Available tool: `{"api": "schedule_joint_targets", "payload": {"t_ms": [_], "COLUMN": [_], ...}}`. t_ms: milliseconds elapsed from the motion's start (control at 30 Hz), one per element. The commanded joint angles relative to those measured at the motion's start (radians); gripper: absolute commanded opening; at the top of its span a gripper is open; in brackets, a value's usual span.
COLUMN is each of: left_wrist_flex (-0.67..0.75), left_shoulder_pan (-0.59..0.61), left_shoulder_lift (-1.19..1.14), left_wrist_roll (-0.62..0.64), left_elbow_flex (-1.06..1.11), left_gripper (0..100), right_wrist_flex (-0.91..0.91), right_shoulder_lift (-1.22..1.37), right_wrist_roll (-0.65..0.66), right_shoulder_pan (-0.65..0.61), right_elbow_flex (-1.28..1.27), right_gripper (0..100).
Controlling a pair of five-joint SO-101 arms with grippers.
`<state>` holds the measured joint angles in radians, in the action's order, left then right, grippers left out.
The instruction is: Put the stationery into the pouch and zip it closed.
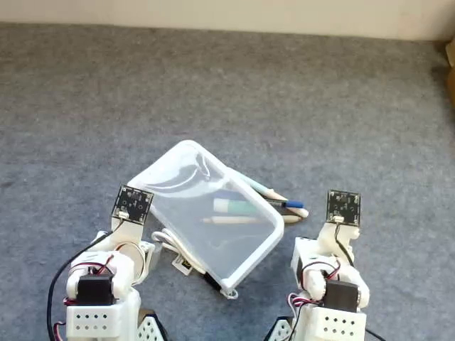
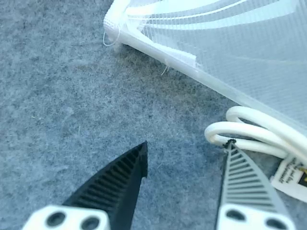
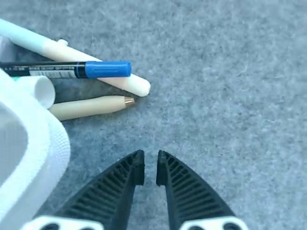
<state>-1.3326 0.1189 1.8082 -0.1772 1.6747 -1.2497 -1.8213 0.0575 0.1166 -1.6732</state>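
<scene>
Three pens poke out past the right edge of the pouch (image 1: 206, 213), which lies flat on the grey carpet (image 1: 227, 92) in the lower centre of the high view, turned on a diagonal. Pouch is translucent white mesh with rounded corners and a thicker white band along its edge (image 2: 158, 50). Through the fabric a green-and-white marker (image 1: 238, 206) and a cream stick shape below it can be made out. Pens at centre right of the high view, just beside each other: a pale blue and cream pen (image 3: 96, 76), a black pen with a blue cap (image 3: 103, 69) lying across it, and a cream pen with a gold tip (image 3: 91, 106). Their far ends run under or into the pouch; cannot tell which.

A white looped cord (image 2: 249, 129) with a paper tag (image 2: 290, 175) lies against the pouch's lower left edge.

Left arm (image 1: 106, 284) is at lower left of the high view. The left gripper (image 2: 184, 153) sits low over the carpet near the pouch's edge, fingers spread apart, nothing between them, one tip touching or just over the cord. Right arm (image 1: 330, 284) is at lower right. The right gripper (image 3: 150, 167) is over bare carpet near the pen tips, fingers almost together with a thin gap, holding nothing.
</scene>
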Motion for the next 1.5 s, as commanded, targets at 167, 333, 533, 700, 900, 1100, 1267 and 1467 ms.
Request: {"api": "schedule_joint_targets", "payload": {"t_ms": [167, 333, 533, 700, 900, 1100, 1267, 1467], "left_wrist_flex": [0.101, 0.112, 0.112, 0.046, 0.034, 0.009, -0.012, -0.04], "left_shoulder_pan": [0.015, 0.013, 0.048, 0.102, 0.105, 0.085, 0.087, 0.082], "left_shoulder_lift": [0.012, 0.008, 0.01, 0.01, 0.008, 0.008, 0.007, 0.004], "left_wrist_roll": [-0.009, -0.006, -0.002, -0.002, -0.003, -0.003, -0.002, -0.006], "left_elbow_flex": [0.021, 0.021, -0.007, -0.097, -0.133, -0.217, -0.311, -0.377], "left_gripper": [25, 25, 25, 25, 25, 30, 43, 43], "right_wrist_flex": [0.001, -0.007, -0.01, -0.099, -0.203, -0.214, -0.214, -0.214], "right_shoulder_lift": [-0.012, 0.024, 0.217, 0.43, 0.633, 0.687, 0.693, 0.693], "right_wrist_roll": [0.009, 0.098, 0.1, 0.098, 0.098, 0.098, 0.098, 0.098], "right_shoulder_pan": [-0.013, -0.096, -0.197, -0.285, -0.4, -0.41, -0.41, -0.41], "right_elbow_flex": [0.199, 0.298, 0.484, 0.651, 0.753, 0.777, 0.773, 0.776], "right_gripper": [5.1, 5.1, 5.1, 5.1, 5.0, 5.0, 5.0, 5.0]}}
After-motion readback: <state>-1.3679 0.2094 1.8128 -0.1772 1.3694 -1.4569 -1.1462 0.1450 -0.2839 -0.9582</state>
